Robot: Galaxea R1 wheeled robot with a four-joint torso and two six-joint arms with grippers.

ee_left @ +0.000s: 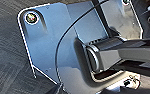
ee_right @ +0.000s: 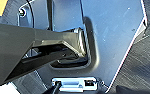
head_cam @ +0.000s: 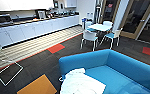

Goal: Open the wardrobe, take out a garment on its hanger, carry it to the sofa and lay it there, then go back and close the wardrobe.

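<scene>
Head view: the thin, crumpled white garment (head_cam: pixel 81 83) lies on the smooth blue sofa (head_cam: pixel 121 67), at its near left seat end, long axis running near to far. Wrist views: ribbed dark carpet (ee_left: pixel 6 57); both end effectors are open.

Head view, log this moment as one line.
garment: lying on sofa seat | hanger: at shirt's edge | carpet floor

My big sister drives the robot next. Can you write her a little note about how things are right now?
Grippers: both are open.
Plain white thin shirt: lying crumpled on the seat of the bright blue upholstered sofa, by its near arm. Its hanger is hard to make out.
Done: shirt laid on sofa.
Left: return and close the wardrobe.
</scene>
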